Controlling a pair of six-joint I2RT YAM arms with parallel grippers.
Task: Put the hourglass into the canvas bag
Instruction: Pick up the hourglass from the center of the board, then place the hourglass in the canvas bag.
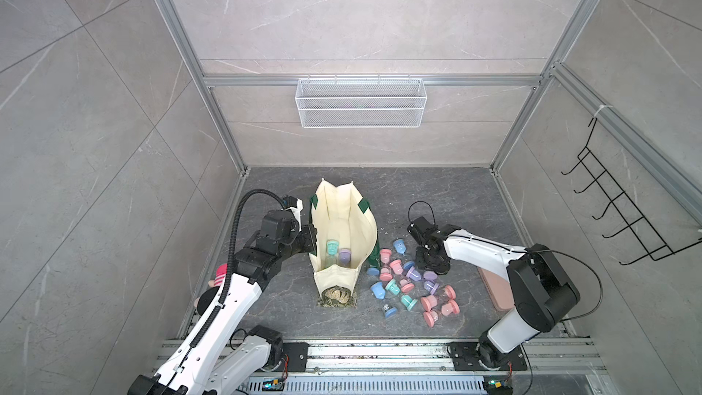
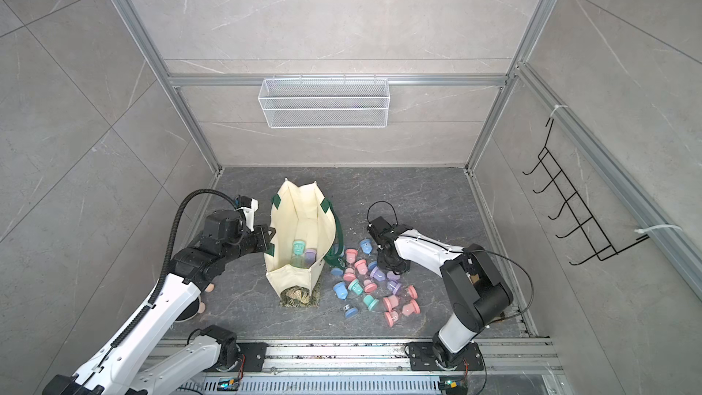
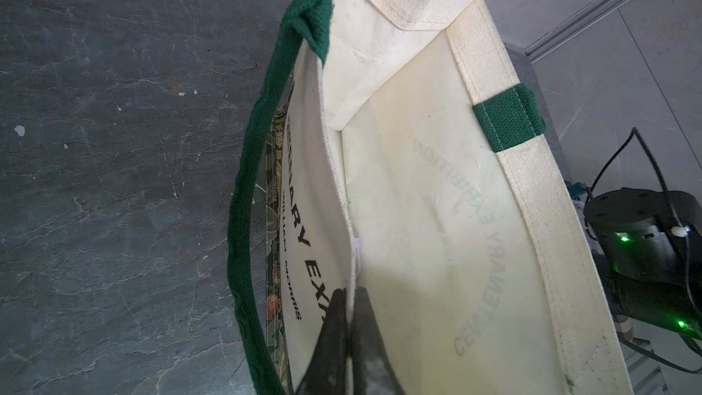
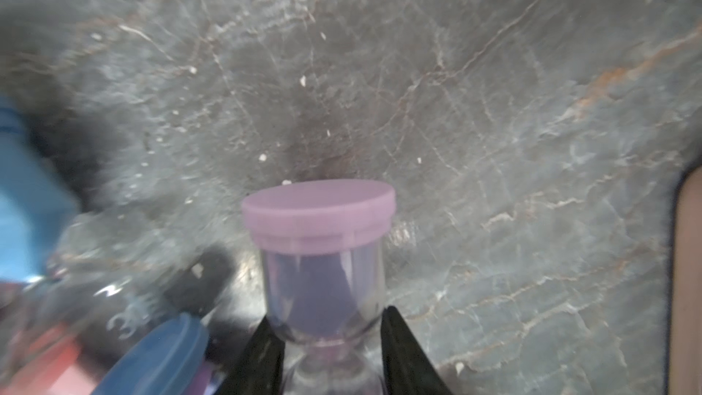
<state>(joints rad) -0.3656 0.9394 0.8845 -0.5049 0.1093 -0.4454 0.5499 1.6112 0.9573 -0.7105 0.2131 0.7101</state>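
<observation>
Grey tabletop (image 1: 437, 199): my left tool (image 3: 349, 295) pinches the canvas bag (image 1: 342, 222) wall, holding it open; my right tool (image 4: 327, 317) clamps a purple hourglass (image 4: 319, 222).

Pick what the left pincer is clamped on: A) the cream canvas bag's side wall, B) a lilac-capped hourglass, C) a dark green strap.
A: the left wrist view shows the left pincer pinched shut on a wall of the cream canvas bag, clear of the dark green strap.

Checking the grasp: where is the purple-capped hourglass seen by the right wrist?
The hourglass is held at its neck in the right gripper, by the pile right of the bag.
</observation>
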